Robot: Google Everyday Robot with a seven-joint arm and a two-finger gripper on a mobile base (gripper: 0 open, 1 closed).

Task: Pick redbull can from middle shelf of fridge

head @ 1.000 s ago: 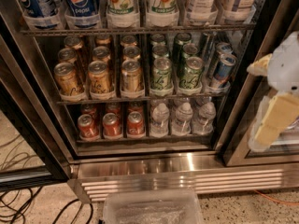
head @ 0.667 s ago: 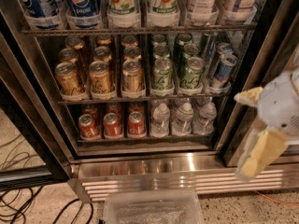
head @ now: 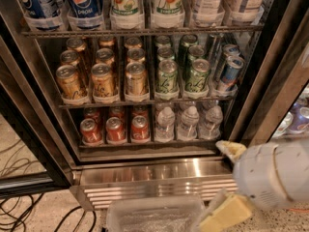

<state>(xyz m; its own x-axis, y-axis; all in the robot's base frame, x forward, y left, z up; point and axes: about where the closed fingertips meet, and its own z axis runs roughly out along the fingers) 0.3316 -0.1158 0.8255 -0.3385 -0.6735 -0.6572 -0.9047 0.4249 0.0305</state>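
In the approach step, the claw (head: 215,183), apart and empty, hung low by the fridge (head: 154,170), needing to rise toward the redbull can (head: 231,73).

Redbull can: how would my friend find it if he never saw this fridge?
Look in the fridge at the middle shelf, the one full of cans. The redbull can stands at the far right end, right of the green cans, while the claw hangs open low down by the base. It is the slim blue-and-silver one, skinnier than its neighbours.
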